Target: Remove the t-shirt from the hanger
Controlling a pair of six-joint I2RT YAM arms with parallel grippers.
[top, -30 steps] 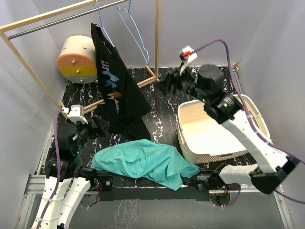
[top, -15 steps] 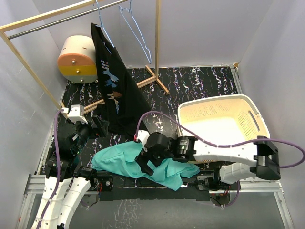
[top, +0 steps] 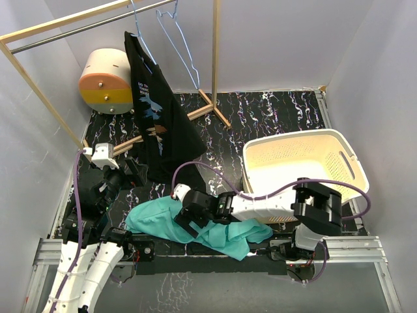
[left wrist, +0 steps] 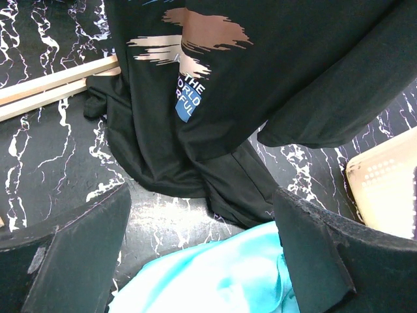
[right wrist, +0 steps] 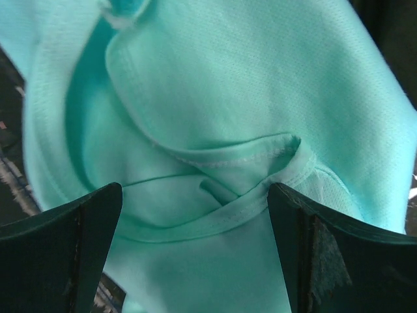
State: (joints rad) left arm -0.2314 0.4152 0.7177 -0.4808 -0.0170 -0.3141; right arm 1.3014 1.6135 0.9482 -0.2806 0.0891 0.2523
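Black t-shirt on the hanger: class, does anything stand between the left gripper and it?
Nothing visible does. In the left wrist view the open left gripper faces the black t-shirt directly; the teal shirt lies lower, on the table.

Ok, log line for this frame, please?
black t-shirt: on hanger | teal shirt: on table | right gripper: open over teal shirt | left gripper: open, facing black t-shirt

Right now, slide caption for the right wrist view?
Open right claw over the crumpled teal shirt, a hemmed fold centered in its gap.
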